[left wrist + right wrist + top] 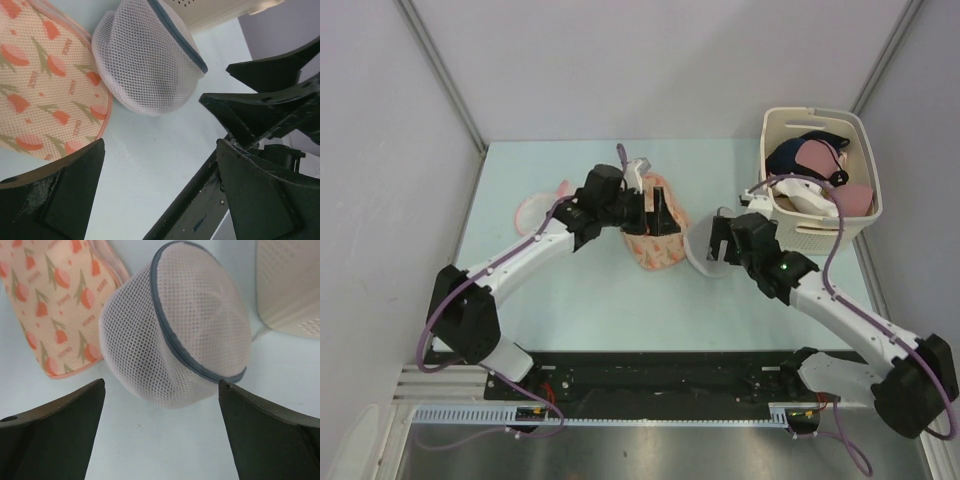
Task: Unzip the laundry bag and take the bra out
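Note:
Two laundry bags lie side by side mid-table. A peach bag printed with tulips is on the left. A round white mesh bag with a grey zip band is on the right. My left gripper hovers open over the tulip bag's far end, with nothing between its fingers. My right gripper is open just short of the mesh bag and touches nothing. Both bags look closed. No bra shows through either.
A cream perforated basket holding dark and pink bras stands at the back right, close behind the right gripper. A pale pink fabric piece lies at the left. The right gripper's black fingers fill the right of the left wrist view.

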`<act>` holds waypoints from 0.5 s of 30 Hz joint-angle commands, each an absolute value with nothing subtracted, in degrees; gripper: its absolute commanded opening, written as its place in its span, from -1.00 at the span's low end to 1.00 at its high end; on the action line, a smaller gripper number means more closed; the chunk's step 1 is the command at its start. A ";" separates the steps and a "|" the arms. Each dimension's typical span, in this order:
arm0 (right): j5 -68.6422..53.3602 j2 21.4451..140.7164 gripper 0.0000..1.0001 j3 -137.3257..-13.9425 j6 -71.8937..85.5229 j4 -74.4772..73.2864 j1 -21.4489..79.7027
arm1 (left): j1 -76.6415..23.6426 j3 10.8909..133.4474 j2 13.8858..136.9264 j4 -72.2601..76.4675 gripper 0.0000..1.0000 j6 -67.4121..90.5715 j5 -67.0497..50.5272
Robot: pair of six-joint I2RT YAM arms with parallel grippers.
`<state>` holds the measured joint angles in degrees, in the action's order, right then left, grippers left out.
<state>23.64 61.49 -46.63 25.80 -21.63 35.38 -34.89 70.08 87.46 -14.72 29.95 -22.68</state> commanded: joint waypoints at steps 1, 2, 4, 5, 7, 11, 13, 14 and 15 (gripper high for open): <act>13.21 70.28 0.99 -49.65 17.57 -12.93 30.26 | -32.08 70.05 83.68 -15.47 0.94 29.53 -21.62; 12.84 72.40 0.99 -50.18 17.93 -11.96 29.45 | -31.21 69.27 83.24 -15.64 0.94 29.36 -21.80; 15.53 77.49 0.90 -51.93 17.84 -9.06 28.83 | -30.41 68.56 81.84 -16.43 0.95 28.92 -22.15; 16.69 79.09 0.83 -52.55 17.75 -8.53 28.65 | -29.98 67.95 81.39 -16.96 0.94 28.66 -22.15; 21.08 82.16 0.22 -53.87 17.75 -7.04 29.00 | -29.71 66.98 79.99 -17.84 0.94 27.87 -21.45; 19.00 79.74 -1.00 -55.37 16.54 -9.23 30.23 | -28.74 66.10 78.40 -18.81 0.95 26.72 -21.62; 12.07 76.57 -1.00 -54.85 13.11 -9.23 31.81 | -27.61 65.40 77.61 -19.42 0.95 26.02 -21.36; 9.08 72.64 -1.00 -54.15 8.66 -9.58 33.21 | -27.08 65.13 76.82 -19.42 0.96 25.84 -21.62; 5.49 71.03 -1.00 -53.79 6.96 -10.80 33.92 | -26.46 64.95 76.64 -19.51 0.96 25.75 -21.97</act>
<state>16.75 80.88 -52.36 15.35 -12.27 30.09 -28.71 66.00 79.94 -18.09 27.99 -21.58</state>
